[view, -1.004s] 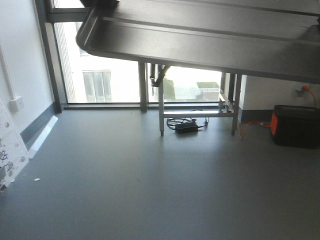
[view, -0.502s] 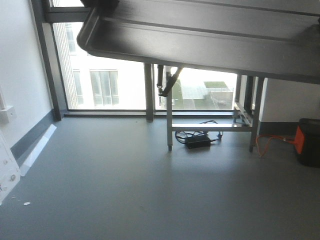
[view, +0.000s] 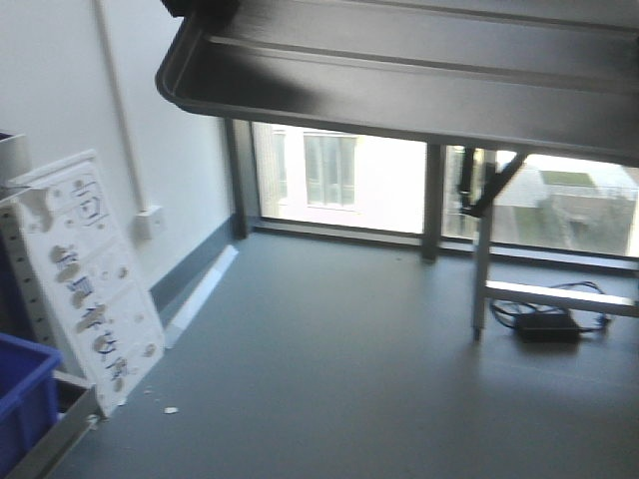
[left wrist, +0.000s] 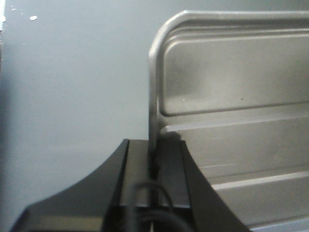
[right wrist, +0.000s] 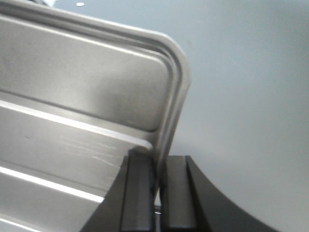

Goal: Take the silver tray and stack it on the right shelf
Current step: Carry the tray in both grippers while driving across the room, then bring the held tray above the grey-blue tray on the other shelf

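Item held: the silver tray (view: pixel 399 70) is aloft across the top of the front view, seen from below. Its left rounded corner is above the white wall, and its near edge slopes down toward the right.

Left gripper (left wrist: pixel 154 150): the black fingers are closed tight on the tray's left rim, one inside and one outside, just near of the rounded corner. Mostly grey floor shows beyond that edge.

Right gripper (right wrist: pixel 158 164): it is clamped the same way on the tray's right rim, below its rounded corner. Open floor lies to the right of it. Raised ridges run across the tray floor in both wrist views.

Clearances: the grey floor (view: pixel 329 379) is open from the middle of the scene to the far window (view: pixel 339 180).
- Left side: taken up by a white panel (view: pixel 95 279) leaning against the wall and a blue bin (view: pixel 20 399) at the near corner.
- Left wall: a small white box (view: pixel 150 222) is mounted on it.
- Far right: a steel leg (view: pixel 481 269) stands with a black adapter (view: pixel 544 326) and cables at its foot.

Markings: the white panel carries dark printed figures, too blurred to read. No brand or label can be made out on the tray or the fingers.
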